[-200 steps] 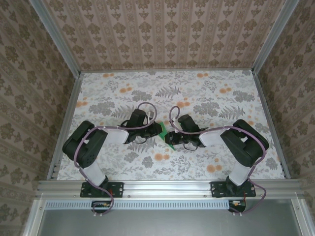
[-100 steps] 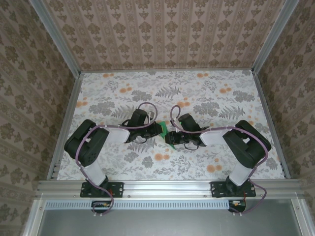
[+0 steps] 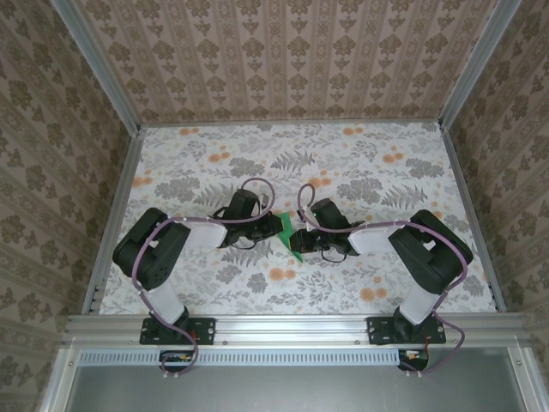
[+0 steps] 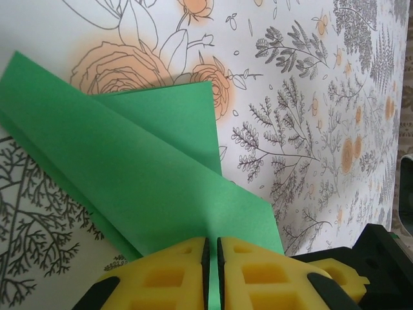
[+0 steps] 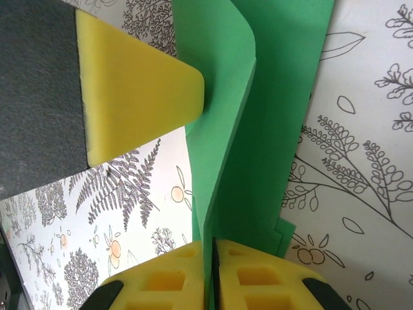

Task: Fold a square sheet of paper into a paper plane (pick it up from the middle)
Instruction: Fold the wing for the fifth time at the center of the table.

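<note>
**Green paper (image 3: 290, 237) pinched from both sides**

From above, it is seen on the table (image 3: 386, 180), between the left gripper (image 3: 273, 227) and the right gripper (image 3: 298, 242). At the left wrist, folded layers are pinched by closed fingers (image 4: 161, 274). At the right wrist, a raised fold is clamped likewise.

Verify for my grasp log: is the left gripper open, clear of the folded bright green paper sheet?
No, the left gripper is pinched shut on the folded bright green paper sheet.

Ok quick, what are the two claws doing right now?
Left gripper: shut on the green paper.
Right gripper: shut on the green paper too.
</note>
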Controlling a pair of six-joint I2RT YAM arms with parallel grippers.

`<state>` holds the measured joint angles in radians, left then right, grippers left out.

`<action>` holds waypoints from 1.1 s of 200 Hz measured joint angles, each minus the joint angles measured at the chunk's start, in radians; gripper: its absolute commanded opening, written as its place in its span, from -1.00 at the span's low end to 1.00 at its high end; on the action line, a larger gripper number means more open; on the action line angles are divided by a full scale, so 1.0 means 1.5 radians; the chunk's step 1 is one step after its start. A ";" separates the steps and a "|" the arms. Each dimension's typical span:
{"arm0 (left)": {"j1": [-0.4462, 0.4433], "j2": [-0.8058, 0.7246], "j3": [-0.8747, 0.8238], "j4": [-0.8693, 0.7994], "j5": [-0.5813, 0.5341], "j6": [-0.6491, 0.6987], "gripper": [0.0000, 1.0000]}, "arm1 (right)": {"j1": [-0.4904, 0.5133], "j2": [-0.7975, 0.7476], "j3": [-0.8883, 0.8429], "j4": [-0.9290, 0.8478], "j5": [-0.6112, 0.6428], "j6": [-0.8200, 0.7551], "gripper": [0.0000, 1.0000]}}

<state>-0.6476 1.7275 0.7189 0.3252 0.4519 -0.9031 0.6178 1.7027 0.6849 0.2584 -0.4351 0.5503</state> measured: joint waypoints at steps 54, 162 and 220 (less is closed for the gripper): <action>0.000 0.008 0.001 0.000 -0.002 0.000 -0.69 | 0.000 0.001 -0.004 -0.006 -0.007 -0.014 -0.71; 0.000 0.008 -0.004 0.000 -0.005 0.000 -0.70 | -0.001 -0.042 0.001 -0.063 -0.012 -0.003 -0.31; 0.000 0.008 -0.004 0.000 -0.005 0.000 -0.70 | -0.001 -0.058 0.001 -0.090 -0.011 -0.005 -0.66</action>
<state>-0.6476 1.7397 0.7128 0.3252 0.4446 -0.9035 0.6159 1.6157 0.6865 0.1234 -0.4511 0.5430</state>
